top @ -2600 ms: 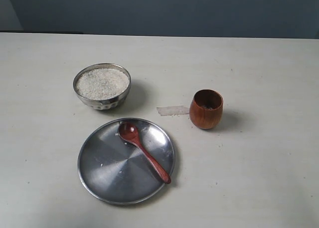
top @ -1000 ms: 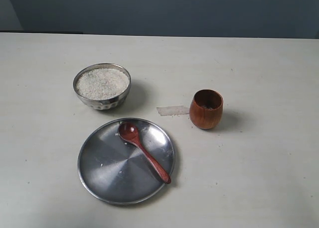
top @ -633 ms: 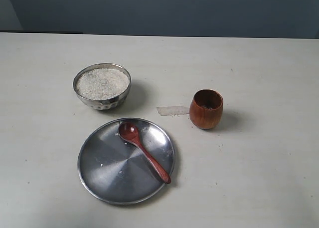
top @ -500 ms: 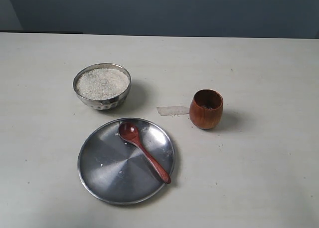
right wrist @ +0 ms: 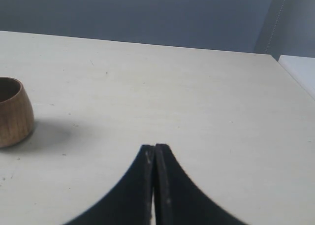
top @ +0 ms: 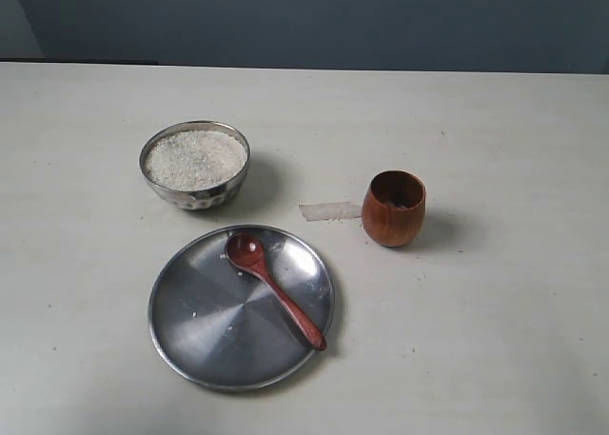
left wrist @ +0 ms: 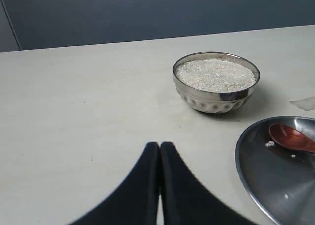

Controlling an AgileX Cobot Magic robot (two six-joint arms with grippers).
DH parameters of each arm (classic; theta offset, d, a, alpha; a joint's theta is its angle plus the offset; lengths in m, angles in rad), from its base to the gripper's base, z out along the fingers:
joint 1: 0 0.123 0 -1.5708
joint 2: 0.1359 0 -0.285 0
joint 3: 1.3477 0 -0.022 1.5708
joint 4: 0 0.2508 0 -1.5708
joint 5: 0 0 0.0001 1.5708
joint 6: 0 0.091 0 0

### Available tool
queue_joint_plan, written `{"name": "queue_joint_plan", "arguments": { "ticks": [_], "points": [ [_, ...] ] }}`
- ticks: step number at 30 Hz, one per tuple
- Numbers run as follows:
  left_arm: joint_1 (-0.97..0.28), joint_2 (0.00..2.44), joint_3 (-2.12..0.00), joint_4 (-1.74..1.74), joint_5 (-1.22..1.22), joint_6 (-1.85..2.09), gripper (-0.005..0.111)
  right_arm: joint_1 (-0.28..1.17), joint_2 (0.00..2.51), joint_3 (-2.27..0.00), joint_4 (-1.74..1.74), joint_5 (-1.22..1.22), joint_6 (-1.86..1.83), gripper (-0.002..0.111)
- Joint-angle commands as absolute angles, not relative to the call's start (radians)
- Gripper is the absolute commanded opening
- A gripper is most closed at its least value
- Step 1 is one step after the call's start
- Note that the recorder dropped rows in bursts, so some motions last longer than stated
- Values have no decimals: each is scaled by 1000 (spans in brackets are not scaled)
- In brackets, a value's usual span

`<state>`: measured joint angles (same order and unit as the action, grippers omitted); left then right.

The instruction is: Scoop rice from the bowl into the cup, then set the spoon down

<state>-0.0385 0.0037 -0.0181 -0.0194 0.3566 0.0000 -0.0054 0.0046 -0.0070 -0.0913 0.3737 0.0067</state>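
Note:
The steel bowl (top: pixel 195 164) (left wrist: pixel 216 82) stands at the back left, filled with white rice (top: pixel 195 159) (left wrist: pixel 216 75). In front of it the wooden spoon (top: pixel 274 288) (left wrist: pixel 291 137) lies on the flat steel plate (top: pixel 205 330) (left wrist: pixel 268 173), scoop end toward the bowl. The brown wooden cup (top: pixel 393 207) (right wrist: pixel 14 112) stands upright to the right. Neither arm shows in the exterior view. My left gripper (left wrist: pixel 160 145) is shut and empty over bare table, short of the bowl. My right gripper (right wrist: pixel 154 146) is shut and empty, off to the side of the cup.
A strip of clear tape (top: pixel 329 210) lies on the pale table (top: pixel 495 311) between bowl and cup. A few stray rice grains (left wrist: pixel 269 144) sit on the plate. The table's far edge meets a dark blue wall; its right edge (right wrist: pixel 295 80) shows in the right wrist view.

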Motion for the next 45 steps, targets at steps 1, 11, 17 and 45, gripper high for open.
{"name": "queue_joint_plan", "arguments": {
  "ticks": [1, 11, 17, 45],
  "points": [
    [-41, 0, -18, -21, 354, 0, 0, -11, 0, 0, -95, 364, 0, 0],
    [-41, 0, -18, -21, 354, 0, 0, -11, 0, 0, -95, 364, 0, 0],
    [-41, 0, -18, -21, 354, 0, 0, -11, 0, 0, -95, 364, 0, 0],
    [-41, 0, 0, -22, 333, 0, 0, -11, 0, 0, -95, 364, 0, 0]
  ]
}}
